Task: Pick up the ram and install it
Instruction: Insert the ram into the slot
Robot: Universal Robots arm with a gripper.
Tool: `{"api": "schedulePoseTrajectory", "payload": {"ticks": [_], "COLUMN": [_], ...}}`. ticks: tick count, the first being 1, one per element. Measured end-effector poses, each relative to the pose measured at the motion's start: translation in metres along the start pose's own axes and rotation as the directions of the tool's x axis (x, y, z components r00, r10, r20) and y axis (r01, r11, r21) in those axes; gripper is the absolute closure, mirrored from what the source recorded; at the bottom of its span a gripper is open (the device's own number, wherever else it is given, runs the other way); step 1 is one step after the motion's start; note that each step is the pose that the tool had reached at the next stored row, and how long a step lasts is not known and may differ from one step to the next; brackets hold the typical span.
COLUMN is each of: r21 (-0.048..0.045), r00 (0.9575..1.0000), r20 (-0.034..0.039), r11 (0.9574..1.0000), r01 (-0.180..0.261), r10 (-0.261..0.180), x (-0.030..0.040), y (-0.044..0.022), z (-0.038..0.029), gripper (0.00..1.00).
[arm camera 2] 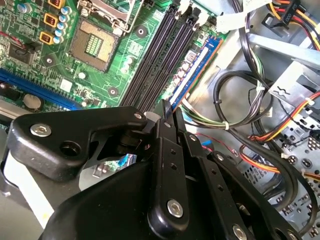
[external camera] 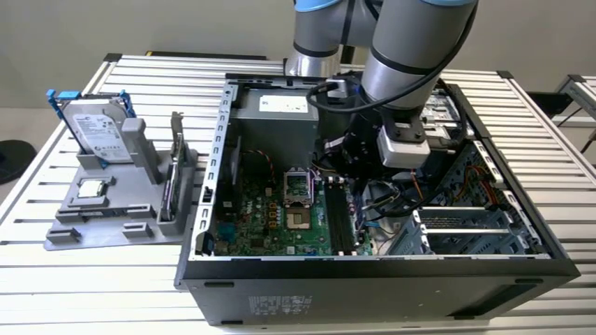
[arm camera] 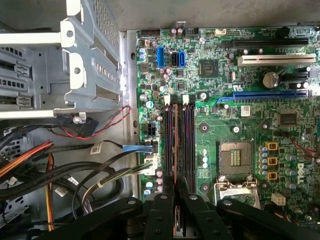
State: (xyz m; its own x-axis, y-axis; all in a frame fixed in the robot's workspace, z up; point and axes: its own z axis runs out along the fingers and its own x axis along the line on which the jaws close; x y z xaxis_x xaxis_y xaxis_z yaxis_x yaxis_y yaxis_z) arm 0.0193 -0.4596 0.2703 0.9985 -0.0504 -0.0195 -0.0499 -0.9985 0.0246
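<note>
The ram (arm camera: pixel 175 145) shows edge-on as a thin strip running along the black memory slots (arm camera: pixel 188 145) of the green motherboard (arm camera: pixel 250 75). In the second wrist view the ram (arm camera 2: pixel 192 70) has a bluish edge and lies beside the slots (arm camera 2: pixel 160 55). My gripper (arm camera: pixel 175 187) is shut on the end of the ram, its black fingers (arm camera 2: pixel 172 135) pinched together at the tip (arm camera 2: pixel 165 107). In the exterior view the gripper (external camera: pixel 345 178) reaches down into the open computer case (external camera: pixel 373 279), over the slots (external camera: pixel 337 216). I cannot tell whether the stick is seated.
A grey holder (external camera: pixel 112 230) at the exterior view's left carries a silver hard drive (external camera: pixel 98 129) and a small square processor chip (external camera: pixel 91 188). The empty processor socket (arm camera: pixel 235 155) lies beside the slots. Cable bundles (arm camera 2: pixel 250 115) and the metal drive cage (arm camera: pixel 75 65) crowd the other side.
</note>
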Motion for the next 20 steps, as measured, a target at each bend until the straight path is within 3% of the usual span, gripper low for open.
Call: {"api": "schedulePoseTrajectory", "payload": {"ticks": [20], "r21": [-0.0001], "r00": [1.0], "r20": [0.0002], "r11": [1.0], "r01": [0.0], "r10": [0.0], "x": [0.0002], "y": [-0.0003], "z": [0.011], "gripper": [1.0]}}
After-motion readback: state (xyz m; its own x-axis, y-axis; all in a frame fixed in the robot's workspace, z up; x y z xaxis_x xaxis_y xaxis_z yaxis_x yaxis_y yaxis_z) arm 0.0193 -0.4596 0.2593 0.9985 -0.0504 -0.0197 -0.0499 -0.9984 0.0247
